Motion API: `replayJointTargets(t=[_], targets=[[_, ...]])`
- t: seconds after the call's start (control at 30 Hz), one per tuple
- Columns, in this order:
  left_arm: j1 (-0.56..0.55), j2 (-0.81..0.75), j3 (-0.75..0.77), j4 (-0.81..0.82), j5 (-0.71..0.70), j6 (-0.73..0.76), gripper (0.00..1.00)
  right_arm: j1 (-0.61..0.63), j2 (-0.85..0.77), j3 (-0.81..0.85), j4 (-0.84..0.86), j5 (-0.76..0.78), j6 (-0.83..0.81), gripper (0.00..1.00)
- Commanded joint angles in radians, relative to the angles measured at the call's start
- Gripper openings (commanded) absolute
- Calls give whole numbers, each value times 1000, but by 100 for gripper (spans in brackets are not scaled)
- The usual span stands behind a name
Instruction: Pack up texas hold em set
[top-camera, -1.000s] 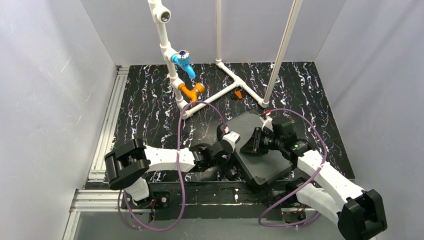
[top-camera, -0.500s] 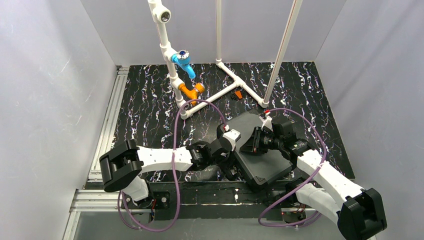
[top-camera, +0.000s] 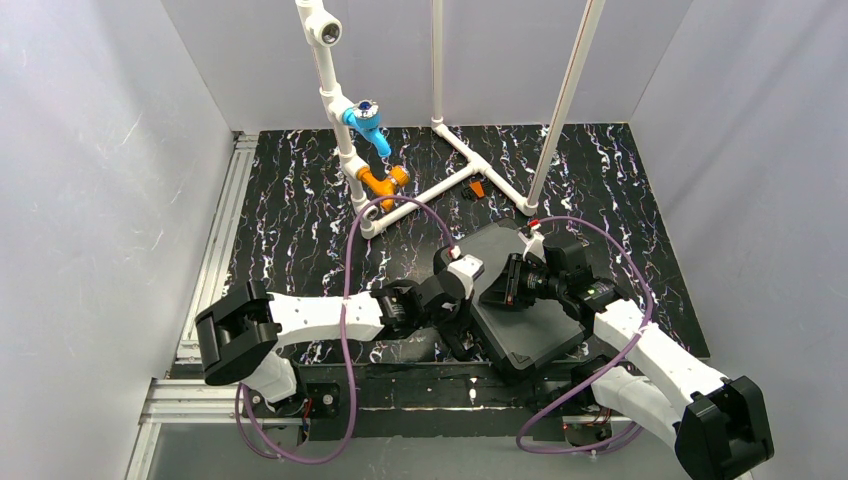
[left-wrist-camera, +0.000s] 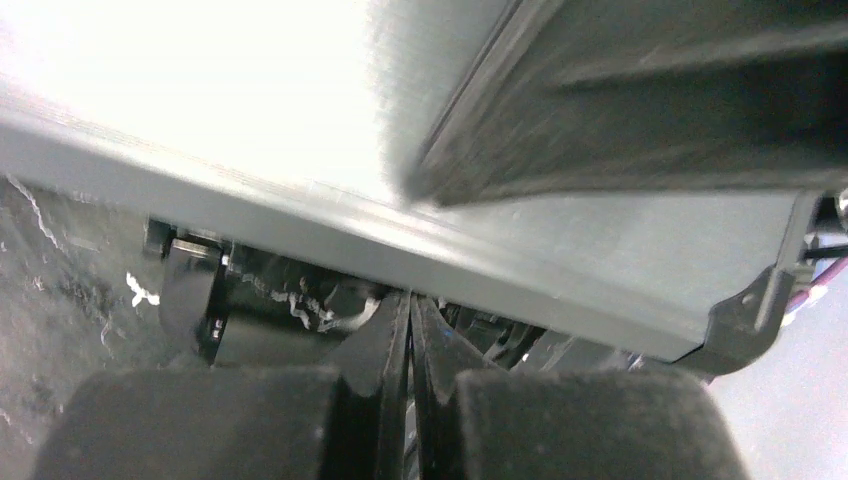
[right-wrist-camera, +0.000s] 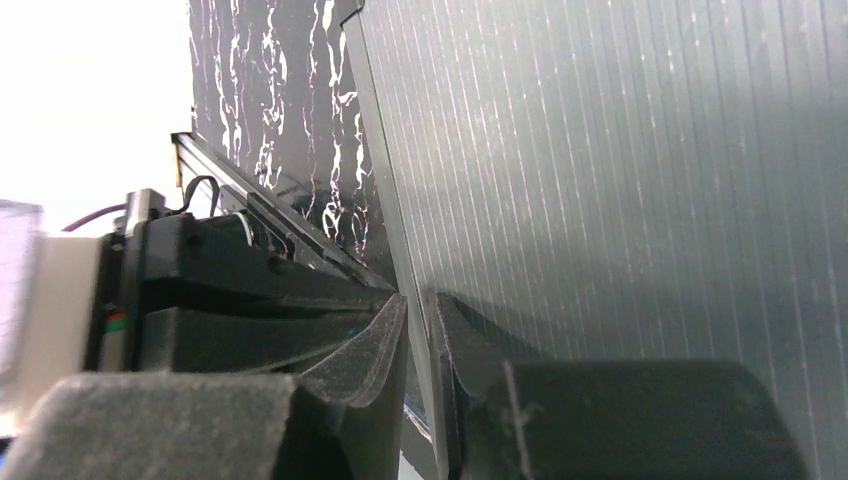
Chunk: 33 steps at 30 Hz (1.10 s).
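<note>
From above, you have the black case (top-camera: 525, 320) shut and lying flat on the marbled desk (top-camera: 300, 200), close to the near edge and turned at an angle. It sits between your two arms. Your left arm (top-camera: 310, 315) reaches in to the case's left side, and your right arm (top-camera: 650, 345) comes across its top from the right. The white pipe frame (top-camera: 330, 90) stands toward the back of the desk, close to the case's far corner.

On your left wrist view, the case (left-wrist-camera: 600, 250) fills the upper part as a grey side wall with a corner at the right. The left jaws are closed with nothing between them, their fingers (left-wrist-camera: 385, 340) pressed together just under the case's lower edge. A strip of desk (left-wrist-camera: 50, 260) shows at the left.

On your right wrist view, the ribbed lid of the case (right-wrist-camera: 620, 200) takes up the right side. The right jaws are nearly closed and clamp nothing: the fingertips rest on top of the case near its edge. The desk (right-wrist-camera: 270, 100) shows beyond, at the upper left.
</note>
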Motion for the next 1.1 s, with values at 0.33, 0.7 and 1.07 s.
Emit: replayJointTargets(t=[0.33, 0.7, 1.07], targets=[[6, -15, 104, 147, 19, 11, 0, 0, 30, -81, -202, 150, -61, 23], [6, -169, -48, 109, -10, -25, 0, 1, 17, -68, -226, 156, -66, 23], [6, -197, -145, 48, -56, -69, 0, 1, 22, -70, -224, 156, -61, 23]])
